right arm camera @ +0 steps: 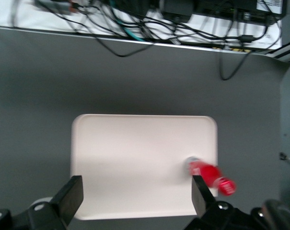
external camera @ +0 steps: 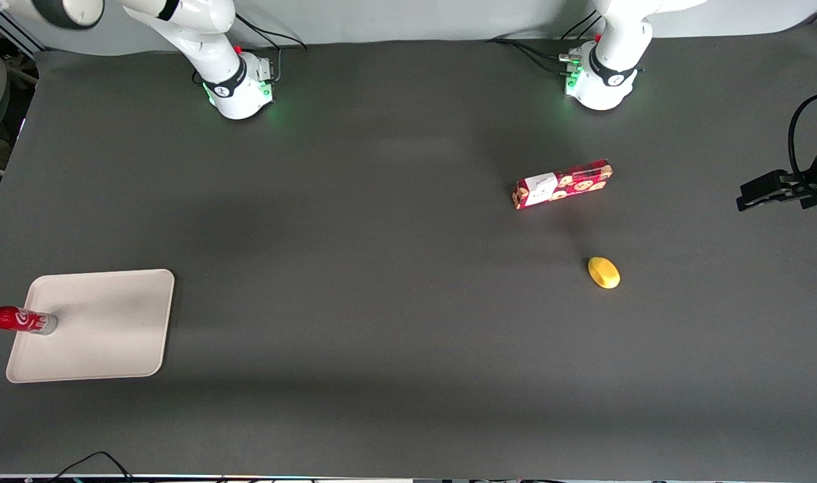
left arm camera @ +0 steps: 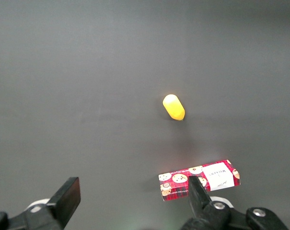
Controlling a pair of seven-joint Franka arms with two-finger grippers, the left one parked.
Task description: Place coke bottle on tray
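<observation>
The coke bottle (external camera: 16,319), red with a silvery base, lies on its side, partly on the cream tray (external camera: 106,329), close to the tray's edge toward the working arm's end of the table. The right wrist view looks down on the tray (right arm camera: 135,153) and the bottle (right arm camera: 209,175). My right gripper (right arm camera: 137,199) hangs high above the tray, open wide and empty, apart from the bottle. One fingertip (right arm camera: 201,191) shows just beside the bottle. The gripper itself is out of the front view.
A long red biscuit box (external camera: 563,183) and a small yellow object (external camera: 604,272) lie toward the parked arm's end of the table. The table edge with several cables (right arm camera: 149,24) runs close to the tray.
</observation>
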